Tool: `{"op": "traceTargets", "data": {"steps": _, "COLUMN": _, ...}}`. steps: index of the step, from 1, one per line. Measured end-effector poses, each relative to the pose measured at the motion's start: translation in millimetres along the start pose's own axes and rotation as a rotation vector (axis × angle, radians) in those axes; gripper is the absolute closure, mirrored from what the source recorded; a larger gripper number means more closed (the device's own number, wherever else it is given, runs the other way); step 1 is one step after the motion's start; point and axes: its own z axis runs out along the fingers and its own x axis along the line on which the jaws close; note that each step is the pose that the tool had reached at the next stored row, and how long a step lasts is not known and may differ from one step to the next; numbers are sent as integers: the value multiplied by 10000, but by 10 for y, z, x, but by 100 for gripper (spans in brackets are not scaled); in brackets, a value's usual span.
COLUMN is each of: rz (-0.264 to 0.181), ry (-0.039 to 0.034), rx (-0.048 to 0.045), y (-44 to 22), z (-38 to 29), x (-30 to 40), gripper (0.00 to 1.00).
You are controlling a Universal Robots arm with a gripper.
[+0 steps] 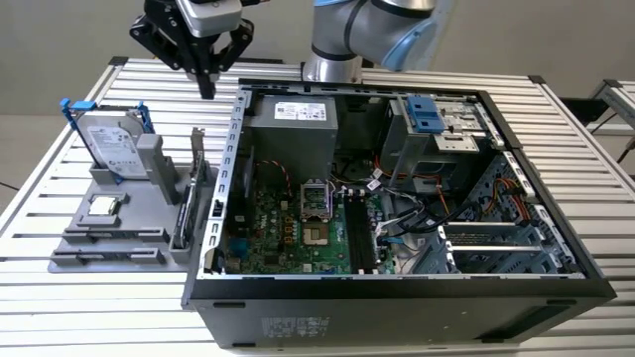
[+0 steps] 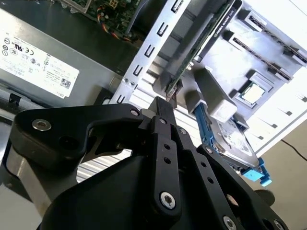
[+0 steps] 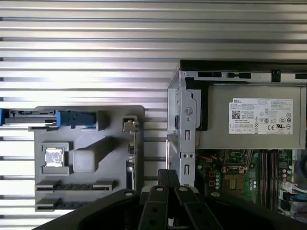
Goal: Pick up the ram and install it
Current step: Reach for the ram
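Ram [image 1: 184, 219], seemingly the thin dark stick standing on edge in a gray holder [image 1: 134, 223], sits outside the open computer case [image 1: 397, 286], the largest object on the slatted metal desk [image 1: 59, 312]. The holder lies just beside the case, on the exterior view's left of it. Upright in it are a blue-framed hard drive [image 1: 111, 145] and a bracketed card [image 1: 205, 201], the card between the ram and the case wall. The claw [image 1: 207, 89] hovers above the holder's far end, near the case corner, fingers pressed together on nothing.
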Motion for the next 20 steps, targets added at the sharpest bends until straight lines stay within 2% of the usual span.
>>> {"op": "traceTargets", "data": {"steps": 10, "rz": -156, "ry": 8, "rx": -3, "y": 9, "z": -3, "x": 195, "gripper": 100}}
{"op": "traceTargets", "data": {"steps": 20, "rz": -269, "ry": 13, "rx": -5, "y": 30, "z": -4, "x": 314, "gripper": 100}}
